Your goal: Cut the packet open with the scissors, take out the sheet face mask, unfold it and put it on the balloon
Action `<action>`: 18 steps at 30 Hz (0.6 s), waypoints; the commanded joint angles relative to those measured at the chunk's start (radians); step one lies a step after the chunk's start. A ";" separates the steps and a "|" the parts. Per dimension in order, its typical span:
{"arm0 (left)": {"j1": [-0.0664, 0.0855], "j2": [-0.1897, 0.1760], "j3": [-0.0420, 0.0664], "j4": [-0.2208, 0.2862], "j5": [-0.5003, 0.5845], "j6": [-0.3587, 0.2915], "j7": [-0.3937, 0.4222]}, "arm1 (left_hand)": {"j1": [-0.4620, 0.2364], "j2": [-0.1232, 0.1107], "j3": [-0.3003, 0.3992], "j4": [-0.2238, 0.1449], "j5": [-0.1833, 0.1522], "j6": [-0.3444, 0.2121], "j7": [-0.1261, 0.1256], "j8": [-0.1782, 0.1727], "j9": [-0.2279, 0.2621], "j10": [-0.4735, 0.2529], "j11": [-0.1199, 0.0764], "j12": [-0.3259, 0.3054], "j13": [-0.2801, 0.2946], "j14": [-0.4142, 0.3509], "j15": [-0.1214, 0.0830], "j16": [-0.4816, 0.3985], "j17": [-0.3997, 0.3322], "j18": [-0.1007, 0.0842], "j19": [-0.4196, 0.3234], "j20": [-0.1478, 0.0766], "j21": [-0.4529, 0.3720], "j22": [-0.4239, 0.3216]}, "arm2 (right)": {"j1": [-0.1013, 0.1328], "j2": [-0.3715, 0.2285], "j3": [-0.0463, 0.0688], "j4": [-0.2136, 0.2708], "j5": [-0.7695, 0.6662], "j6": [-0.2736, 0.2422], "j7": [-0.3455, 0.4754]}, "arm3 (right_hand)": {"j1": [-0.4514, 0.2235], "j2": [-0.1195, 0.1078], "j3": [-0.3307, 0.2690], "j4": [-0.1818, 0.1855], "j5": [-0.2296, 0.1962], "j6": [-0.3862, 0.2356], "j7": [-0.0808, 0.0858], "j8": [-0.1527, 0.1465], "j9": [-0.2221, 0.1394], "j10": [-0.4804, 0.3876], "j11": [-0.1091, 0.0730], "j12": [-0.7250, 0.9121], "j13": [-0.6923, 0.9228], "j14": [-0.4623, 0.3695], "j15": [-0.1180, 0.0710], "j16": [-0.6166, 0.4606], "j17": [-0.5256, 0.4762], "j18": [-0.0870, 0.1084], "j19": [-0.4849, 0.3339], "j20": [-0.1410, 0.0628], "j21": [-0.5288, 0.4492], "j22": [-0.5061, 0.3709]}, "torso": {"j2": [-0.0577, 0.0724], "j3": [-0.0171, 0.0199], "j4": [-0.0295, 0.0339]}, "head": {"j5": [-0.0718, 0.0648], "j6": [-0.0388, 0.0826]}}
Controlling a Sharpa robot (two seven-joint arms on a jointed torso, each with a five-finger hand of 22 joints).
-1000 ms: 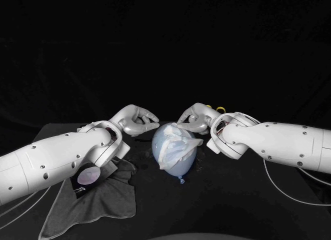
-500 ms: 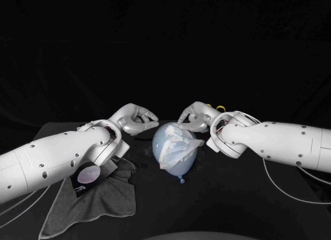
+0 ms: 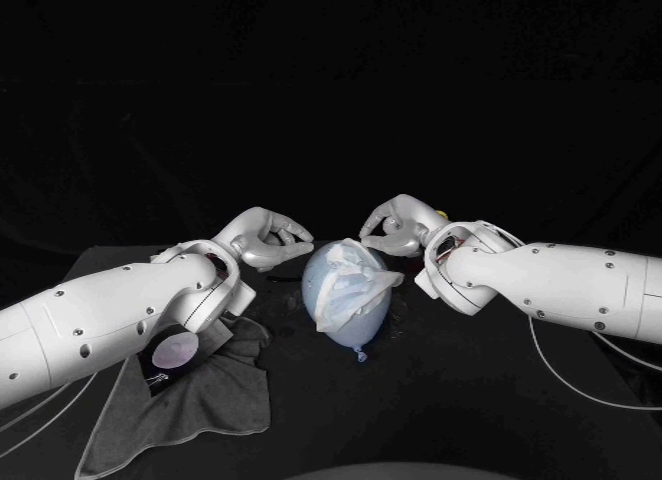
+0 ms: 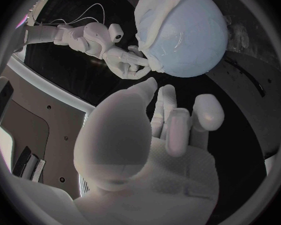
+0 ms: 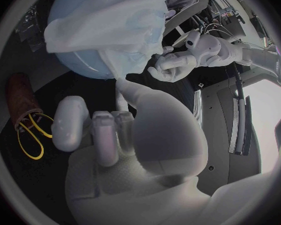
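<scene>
**At centre of the desk (image 3: 504,400): spread the sheet mask (image 3: 363,285) flat on the balloon (image 3: 346,325)**

Your balloon lies mid-desk, knot toward 6 o'clock. The sheet mask is draped over it but bunched toward 3 o'clock. Your right hand (image 3: 393,225), at 1 o'clock of it, has its fingers at the mask's upper edge; I cannot tell whether they pinch it. Your left hand (image 3: 266,238), at 10 o'clock, has its fingers curled on nothing. Steady the bare side with the left so the balloon cannot roll. Then draw the folds gently toward 9 o'clock.
</scene>
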 commanded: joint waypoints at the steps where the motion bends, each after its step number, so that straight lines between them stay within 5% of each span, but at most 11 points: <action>1: 0.000 0.002 0.001 0.000 0.013 0.014 0.006 | 0.009 0.001 0.000 0.007 -0.001 0.009 0.001 -0.004 0.001 -0.009 0.001 0.004 0.001 0.006 -0.003 0.003 0.000 -0.018 0.005 0.001 0.006 -0.001 | 0.000 -0.002 0.000 -0.004 0.002 -0.047 0.019 | -0.011 -0.001 0.009 0.001 0.005 -0.004 -0.004 0.005 0.075 0.087 -0.005 0.002 0.240 0.106 -0.007 0.004 0.263 -0.008 -0.001 -0.006 0.007 0.081 | 0.000 0.0000 0.0000 | -0.004 0.000; 16: -0.003 0.004 0.001 -0.004 0.016 0.019 0.005 | 0.008 0.001 0.000 0.008 -0.001 0.010 0.001 -0.004 0.002 -0.010 0.001 0.003 0.001 0.006 -0.003 0.003 0.000 -0.018 0.005 0.001 0.005 -0.002 | 0.000 -0.003 0.001 -0.019 0.030 -0.022 0.019 | -0.022 -0.001 0.022 0.000 0.005 -0.015 -0.003 0.010 0.082 0.069 -0.004 -0.016 0.217 0.106 -0.007 0.004 0.263 -0.007 -0.003 -0.006 0.002 0.080 | 0.000 -0.0002 0.0005 | -0.007 0.000; 18: -0.003 0.004 0.001 -0.004 0.016 0.020 0.005 | 0.008 0.001 0.000 0.008 -0.001 0.010 0.001 -0.004 0.002 -0.010 0.001 0.003 0.001 0.006 -0.003 0.003 0.000 -0.018 0.005 0.001 0.005 -0.002 | 0.000 -0.008 0.001 -0.011 0.043 -0.002 0.026 | -0.037 -0.015 0.018 0.002 0.005 -0.037 0.001 0.006 0.084 0.034 -0.001 -0.053 0.173 0.106 -0.005 0.004 0.263 -0.006 -0.006 -0.005 -0.006 0.077 | 0.000 -0.0003 0.0009 | -0.008 0.001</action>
